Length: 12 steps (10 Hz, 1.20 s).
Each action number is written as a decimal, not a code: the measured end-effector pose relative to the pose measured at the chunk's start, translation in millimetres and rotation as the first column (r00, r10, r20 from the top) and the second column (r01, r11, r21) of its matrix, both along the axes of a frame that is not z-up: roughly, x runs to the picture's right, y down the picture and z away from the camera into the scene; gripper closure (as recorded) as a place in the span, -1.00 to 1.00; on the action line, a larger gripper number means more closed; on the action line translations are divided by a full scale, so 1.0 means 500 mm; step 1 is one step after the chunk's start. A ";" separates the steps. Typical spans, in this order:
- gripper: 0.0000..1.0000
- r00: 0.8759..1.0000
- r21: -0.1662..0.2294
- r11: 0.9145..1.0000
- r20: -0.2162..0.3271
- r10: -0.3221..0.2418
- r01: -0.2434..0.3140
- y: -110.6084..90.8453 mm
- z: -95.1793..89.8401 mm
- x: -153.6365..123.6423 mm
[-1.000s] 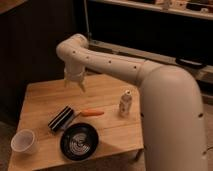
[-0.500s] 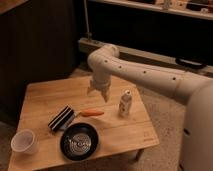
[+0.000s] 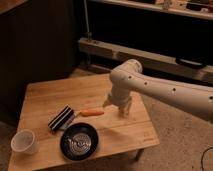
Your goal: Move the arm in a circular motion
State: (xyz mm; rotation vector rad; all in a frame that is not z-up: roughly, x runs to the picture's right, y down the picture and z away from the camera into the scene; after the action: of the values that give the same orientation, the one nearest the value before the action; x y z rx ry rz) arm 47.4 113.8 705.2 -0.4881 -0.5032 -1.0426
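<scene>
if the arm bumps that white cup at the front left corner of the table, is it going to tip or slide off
The white cup looks thin-walled and probably light, so a nudge would likely slide or topple it. It stands upright near the wooden table's front-left edge, so it could fall off. The gripper hangs far from it, above the table's right side near the carrot.

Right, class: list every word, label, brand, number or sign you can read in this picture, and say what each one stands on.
None can be read.
The arm shows only small dark holes, no lettering.
The gripper, hanging above the table, bears no mark.
The black bowl, white cup and carrot are plain.
</scene>
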 end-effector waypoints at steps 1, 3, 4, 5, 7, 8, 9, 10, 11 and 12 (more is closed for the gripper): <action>-0.31 0.999 0.007 1.000 0.033 -0.026 0.025 0.009 -0.012 -0.014; -0.31 0.992 0.025 0.997 0.101 -0.078 0.075 0.015 -0.027 -0.067; -0.31 0.981 0.041 0.992 0.155 -0.121 0.116 0.011 -0.032 -0.131; -0.31 0.973 0.050 0.990 0.180 -0.142 0.135 0.006 -0.032 -0.168; -0.31 0.942 0.080 0.977 0.260 -0.212 0.197 -0.013 -0.029 -0.294; -0.31 0.924 0.094 0.970 0.296 -0.241 0.223 -0.020 -0.028 -0.349; -0.31 0.905 0.107 0.963 0.330 -0.269 0.247 -0.027 -0.027 -0.402; -0.31 0.879 0.125 0.953 0.369 -0.302 0.275 -0.038 -0.026 -0.470; -0.31 0.860 0.140 0.945 0.393 -0.327 0.295 -0.047 -0.022 -0.521; -0.31 0.845 0.152 0.939 0.410 -0.343 0.308 -0.060 -0.016 -0.569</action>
State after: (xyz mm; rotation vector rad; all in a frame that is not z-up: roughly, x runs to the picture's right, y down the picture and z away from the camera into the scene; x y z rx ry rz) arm -237.2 83.7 697.3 -0.2699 -0.7868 -1.5102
